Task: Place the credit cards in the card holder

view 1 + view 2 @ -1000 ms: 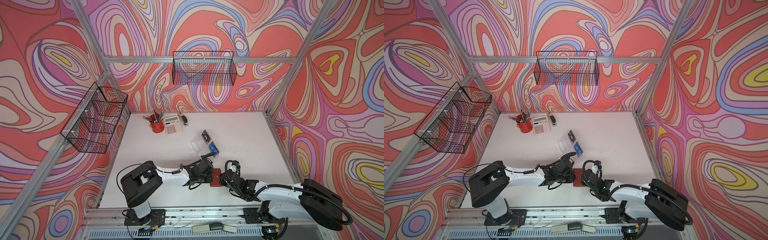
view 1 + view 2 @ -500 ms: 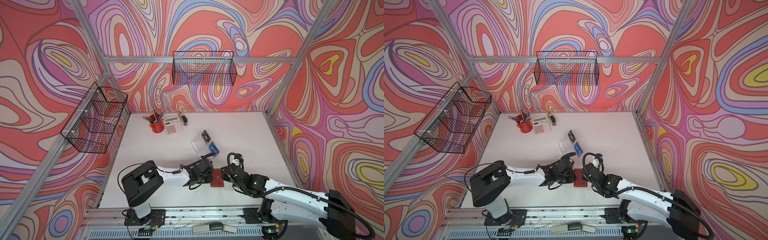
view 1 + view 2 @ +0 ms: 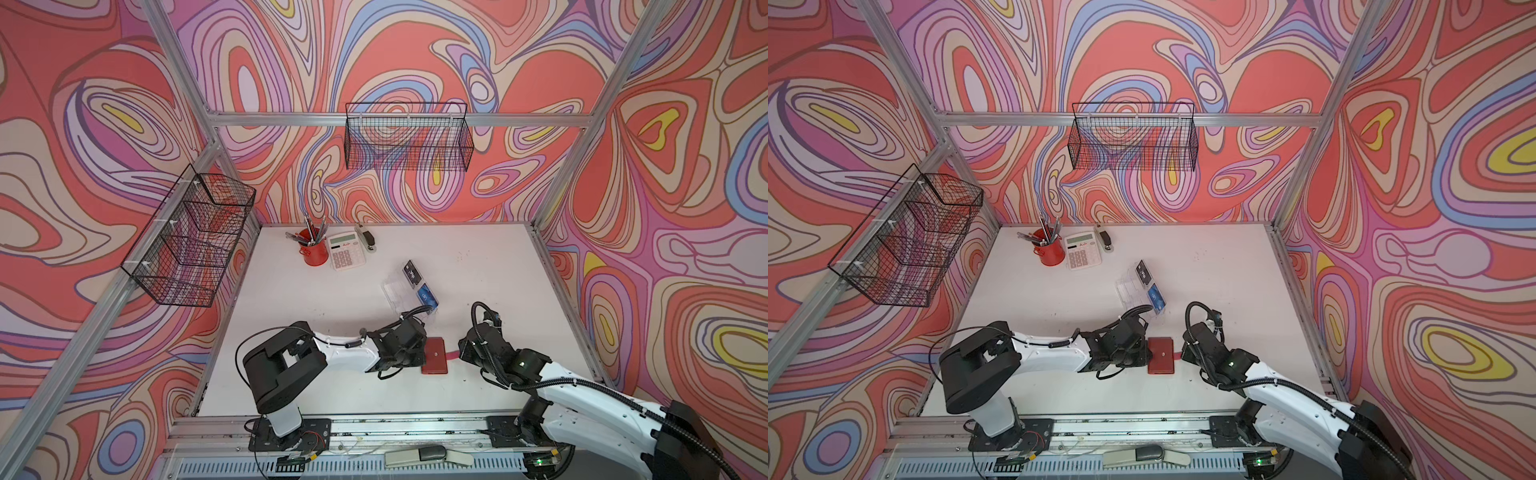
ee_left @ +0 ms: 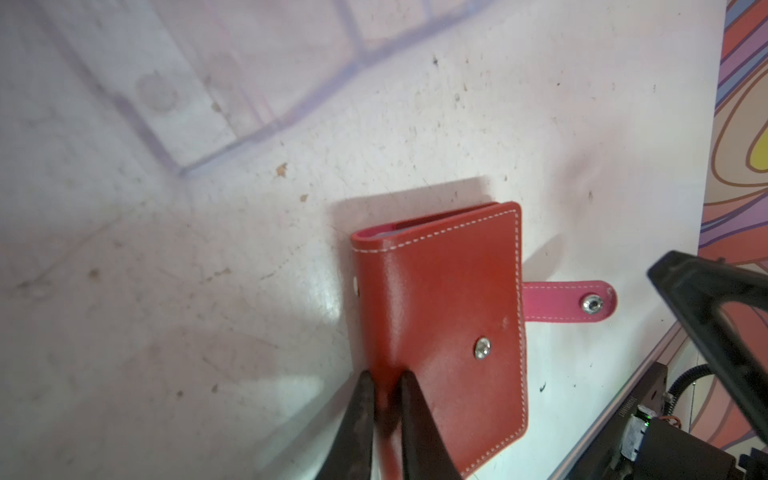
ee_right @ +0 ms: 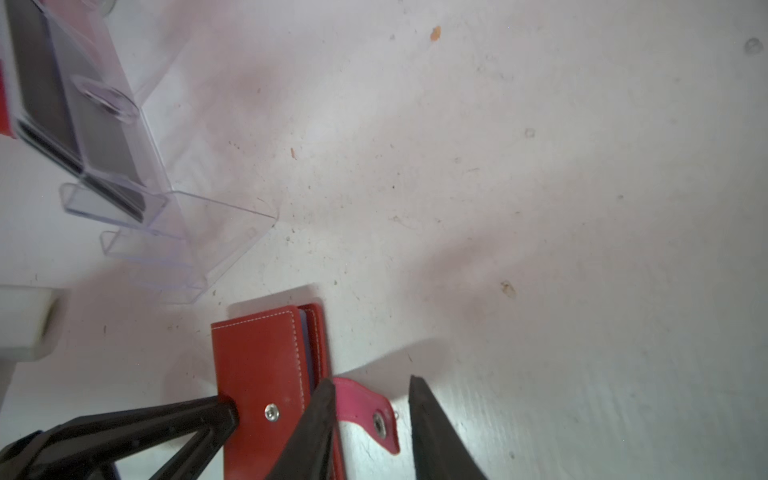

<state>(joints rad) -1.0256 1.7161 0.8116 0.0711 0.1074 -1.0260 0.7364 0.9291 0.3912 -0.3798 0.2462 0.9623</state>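
While the card holder (image 3: 434, 355) lies closed near the front of the table (image 3: 332, 299) in a top view, credit cards (image 3: 419, 284) sit in the acrylic stand (image 3: 395, 291) beyond.

Left wrist: left gripper (image 4: 385, 380) clenched on the holder's spine edge.

Right wrist: right gripper (image 5: 372, 380) spread, jaws straddling the unsnapped strap (image 5: 365, 401), gripping nothing.

Step, likely: opening the holder. Next calls for catching its free edge and folding it open.
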